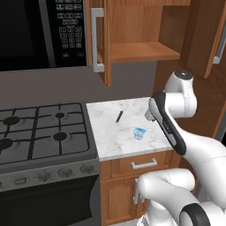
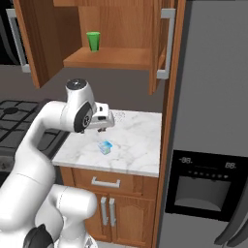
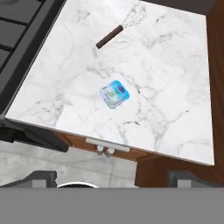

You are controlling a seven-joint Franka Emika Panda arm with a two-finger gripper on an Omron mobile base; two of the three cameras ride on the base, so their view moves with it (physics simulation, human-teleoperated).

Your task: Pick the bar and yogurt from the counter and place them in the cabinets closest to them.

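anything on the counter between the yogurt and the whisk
Nothing: in the hand view, only bare marble counter separates the yogurt from the whisk; the left base view agrees.

Counter (image 3: 175, 78): we see white marble, faint grey veins.
Yogurt (image 3: 114, 93): pale blue and white.
Whisk (image 3: 114, 29): dark brown handle.
Cup (image 2: 93, 41): green.
Cabinets (image 1: 132, 26): warm brown wood.

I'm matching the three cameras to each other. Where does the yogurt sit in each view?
Left base view: yogurt right of centre, on the counter near its front edge.
Right base view: yogurt left of centre, below the gripper.
Hand view: yogurt at centre.
Shared landmark: the whisk, lying on the counter beyond the yogurt towards the wall.
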